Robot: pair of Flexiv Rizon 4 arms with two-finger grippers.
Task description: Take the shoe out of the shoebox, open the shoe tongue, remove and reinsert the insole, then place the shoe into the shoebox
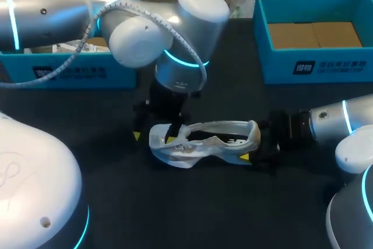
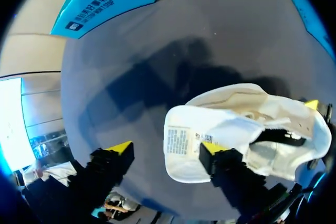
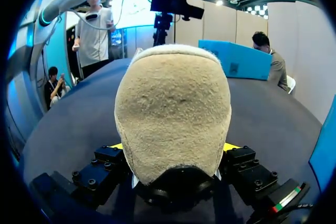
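Clamping shoe [image 1: 201, 144] heel [image 3: 173, 103]: right hand [image 3: 174, 146]; left hand [image 2: 166, 148] spread at tongue [image 2: 181, 140].

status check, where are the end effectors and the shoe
Right end effector shut on shoe at heel. Left end effector open, one finger at tongue. Shoe on table, outside shoebox. Nothing seen blocking.
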